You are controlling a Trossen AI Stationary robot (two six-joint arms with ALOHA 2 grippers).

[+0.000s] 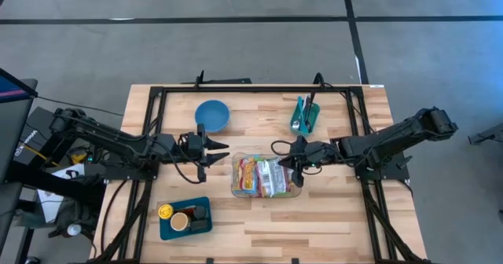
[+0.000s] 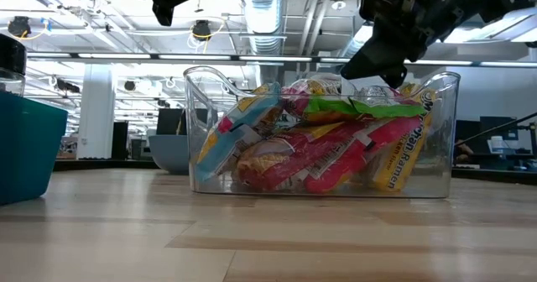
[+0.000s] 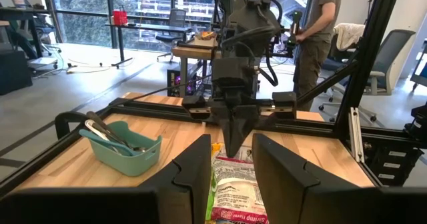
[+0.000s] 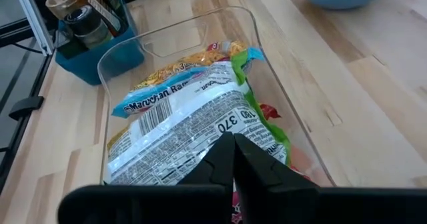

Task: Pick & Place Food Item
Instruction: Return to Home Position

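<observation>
High view: noodle packs [image 1: 263, 177] in the transparent bin [image 1: 233, 187] are judged light and crinkly, best pinched at an edge. Left gripper [image 1: 221, 152] is nearly shut beside the bin; right gripper [image 1: 293, 166] is closed, empty, over its end.

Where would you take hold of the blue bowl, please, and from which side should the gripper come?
Take the blue bowl by its rim, coming straight down, one finger inside and one outside: it stands upright and open, and looks too wide to span. The left gripper, nearly shut, is nearest.
</observation>
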